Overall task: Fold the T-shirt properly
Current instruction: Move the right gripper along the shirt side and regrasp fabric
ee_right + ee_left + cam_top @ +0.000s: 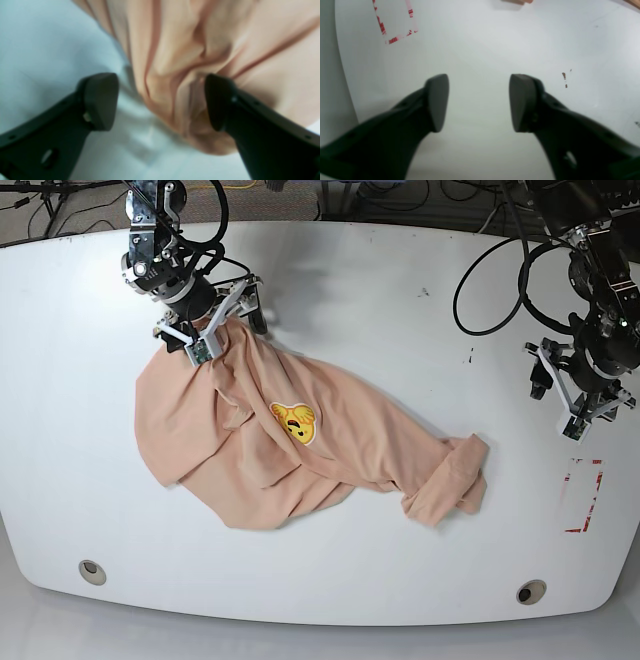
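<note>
The T-shirt (300,455) lies crumpled across the middle of the white table (400,310), spread from upper left toward lower right in the base view, with its yellow face print (294,422) turned up near the centre. One end is bunched into a rolled lump (450,480) at the lower right; the other end rises in a peak under the right gripper (208,320).

The right arm reaches down from the far edge at the base view's upper left, its wrist angled so the gripper points down onto the top corner of the shirt. In the right wrist view the jaws stand wide apart, with gathered folds of cloth (190,75) between them. The cloth lies against the inner face of one finger (220,102); the other finger (100,100) is clear of it, over bare table. The jaws are not clamped on the fabric.

The left arm sits at the base view's right edge, well apart from the shirt, with the left gripper (585,395) above bare table near a red-marked rectangle (583,495). In the left wrist view its jaws (478,102) are wide and empty, only tabletop between them.
</note>
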